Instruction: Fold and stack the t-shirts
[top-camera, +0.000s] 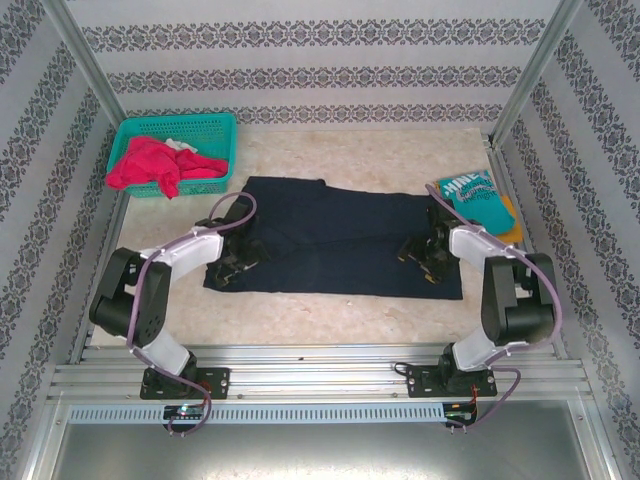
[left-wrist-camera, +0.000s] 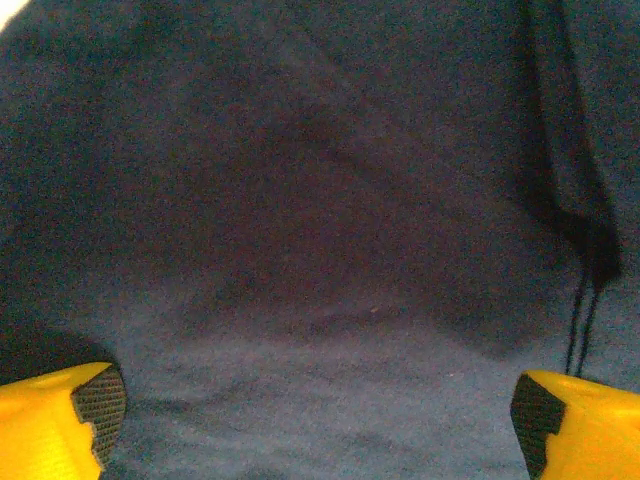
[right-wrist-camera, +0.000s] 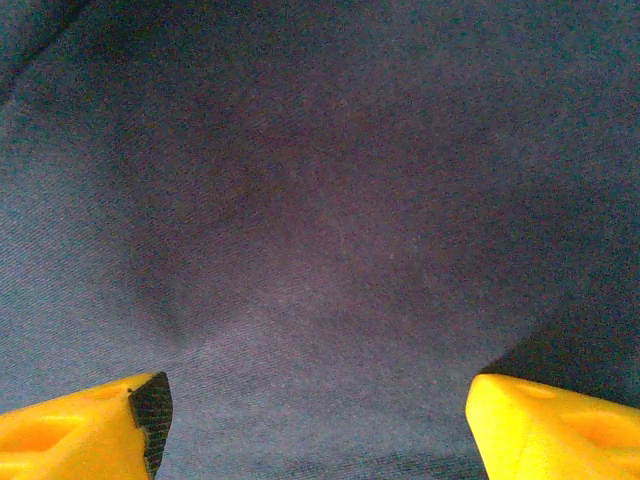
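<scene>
Dark navy t-shirt (top-camera: 340, 235) lies spread on the worktop (top-camera: 380, 150) in the top view, seemingly only partly folded, with the left hand (top-camera: 235, 262) and right hand (top-camera: 420, 255) low on its two ends. A teal shirt (top-camera: 468, 192) sits folded on an orange shirt (top-camera: 510, 222) at the right, and the pink-red shirt (top-camera: 150, 165) lies crumpled in the basket (top-camera: 180, 124). Left wrist: yellow fingers (left-wrist-camera: 60, 415) spread wide over navy fabric, gripping nothing. Right wrist: fingers (right-wrist-camera: 80, 425) likewise apart, empty. By my reckoning two are stacked and two remain.

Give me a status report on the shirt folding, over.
Left end effector open, right end effector open, both low over navy t-shirt. Shirt lies spread mid-table. Teal t-shirt close by right arm.
</scene>
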